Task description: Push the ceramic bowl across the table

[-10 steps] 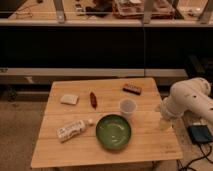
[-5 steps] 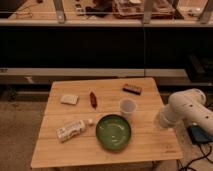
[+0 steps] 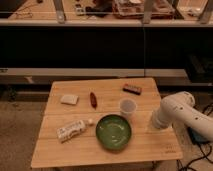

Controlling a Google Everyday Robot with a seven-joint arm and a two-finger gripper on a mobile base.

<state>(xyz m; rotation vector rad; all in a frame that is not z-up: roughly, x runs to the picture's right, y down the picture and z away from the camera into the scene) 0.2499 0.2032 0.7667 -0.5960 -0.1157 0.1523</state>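
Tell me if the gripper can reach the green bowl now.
Probably yes: the gripper sits low over the table, right of the bowl; bare wood lies between them, and the cup stands farther back.

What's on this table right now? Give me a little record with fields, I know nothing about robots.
table: light wooden slatted top
ceramic bowl: green, front middle
cup: white, behind the bowl's right side
others: bottle lying down, red item, pale block, dark box
gripper: shut, over the table's right edge as seen, apart from the bowl
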